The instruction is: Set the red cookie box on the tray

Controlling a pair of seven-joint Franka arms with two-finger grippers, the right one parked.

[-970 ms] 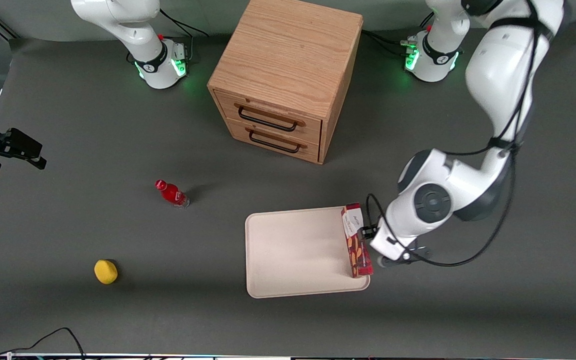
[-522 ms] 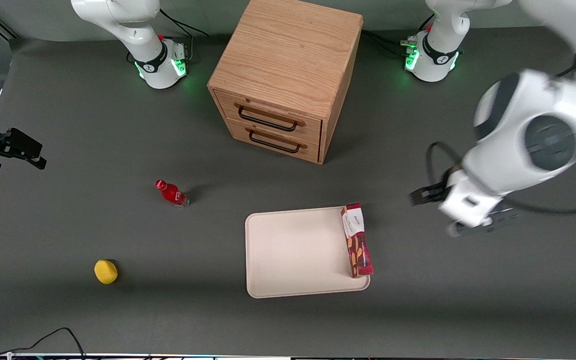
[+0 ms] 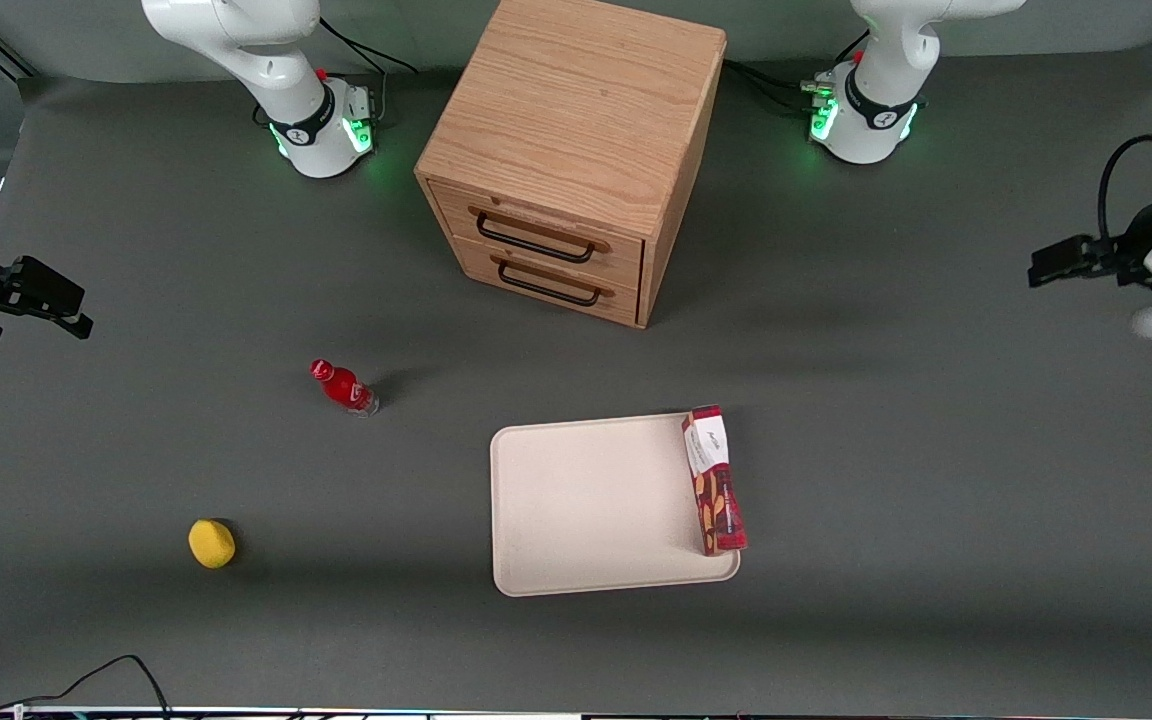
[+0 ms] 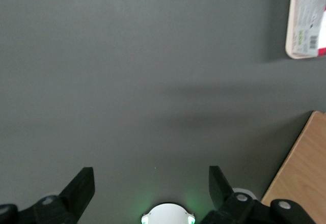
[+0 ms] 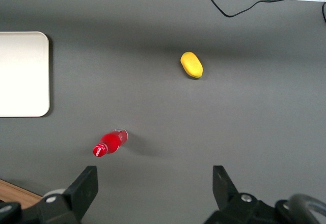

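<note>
The red cookie box (image 3: 714, 480) stands on its long narrow side on the cream tray (image 3: 586, 505), along the tray's edge toward the working arm's end, white label end farther from the front camera. Its label end (image 4: 308, 15) and the tray's rim (image 4: 289, 28) also show in the left wrist view. The tray's corner (image 5: 23, 74) shows in the right wrist view. My left gripper (image 3: 1044, 268) is raised far off toward the working arm's end of the table, well away from the box. It is open and empty (image 4: 151, 175), over bare dark table.
A wooden two-drawer cabinet (image 3: 576, 150) stands farther from the front camera than the tray; its corner (image 4: 303, 168) shows in the left wrist view. A small red bottle (image 3: 343, 386) and a yellow lemon (image 3: 211, 543) lie toward the parked arm's end.
My left gripper was at the box on the tray one second ago; it has let go, risen and pulled away toward the working arm's end. The box stays on the tray.
</note>
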